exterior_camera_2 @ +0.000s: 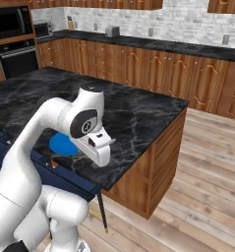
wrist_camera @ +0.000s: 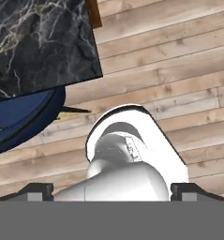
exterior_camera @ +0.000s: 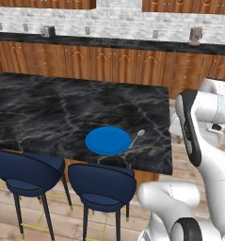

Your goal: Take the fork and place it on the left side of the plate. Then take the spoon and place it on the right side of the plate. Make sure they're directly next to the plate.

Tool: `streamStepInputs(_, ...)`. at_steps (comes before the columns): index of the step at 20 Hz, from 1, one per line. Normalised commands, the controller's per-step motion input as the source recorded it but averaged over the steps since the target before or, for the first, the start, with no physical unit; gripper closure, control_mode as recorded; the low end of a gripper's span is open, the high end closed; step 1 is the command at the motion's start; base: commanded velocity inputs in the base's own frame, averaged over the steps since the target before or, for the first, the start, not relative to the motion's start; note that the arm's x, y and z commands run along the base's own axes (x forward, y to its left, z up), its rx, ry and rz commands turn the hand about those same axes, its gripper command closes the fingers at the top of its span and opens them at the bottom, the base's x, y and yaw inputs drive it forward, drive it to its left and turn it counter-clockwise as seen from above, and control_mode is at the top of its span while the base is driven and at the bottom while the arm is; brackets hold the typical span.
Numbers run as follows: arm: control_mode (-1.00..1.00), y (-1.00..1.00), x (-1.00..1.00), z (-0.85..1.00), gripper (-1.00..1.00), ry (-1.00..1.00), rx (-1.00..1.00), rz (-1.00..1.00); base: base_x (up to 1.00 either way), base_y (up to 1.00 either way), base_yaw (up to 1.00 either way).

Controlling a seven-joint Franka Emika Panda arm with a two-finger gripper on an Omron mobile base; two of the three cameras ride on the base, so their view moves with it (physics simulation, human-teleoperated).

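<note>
1. Left base view: plate point(exterior_camera: 108, 140) sits near counter point(exterior_camera: 48, 108) front edge, spoon point(exterior_camera: 137, 137) touching its right rim; fork unseen.
2. Gripper point(wrist_camera: 111, 190) faces floor, jaws spread, empty.
3. Judged: fork step pending; next needs locating fork.

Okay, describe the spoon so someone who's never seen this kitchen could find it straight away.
Start at the big black marble island counter with dark blue stools along its near edge. Near that edge lies a flat round bright blue plate. The silver metal spoon lies just at the plate's right rim, thin and pale grey, its small rounded bowl pointing away from the stools.
</note>
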Motion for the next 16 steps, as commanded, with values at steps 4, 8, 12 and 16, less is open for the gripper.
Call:
streamStepInputs(4, -1.0, 0.0, -0.97, -0.04, -1.0, 0.34, -0.24, 0.0, 0.0, 0.0, 0.0)
streamStepInputs(8, 1.0, -0.04, -0.44, 0.0, -1.0, 0.01, -0.03, 0.0, -0.45, -0.34, 0.0)
streamStepInputs(12, 1.0, 0.0, 0.0, 0.0, -1.0, 0.0, 0.0, 0.0, -0.73, -0.99, 0.0)
streamStepInputs(16, 1.0, 0.0, 0.0, 0.0, -1.0, 0.0, 0.0, 0.0, 0.0, -0.97, 0.0)
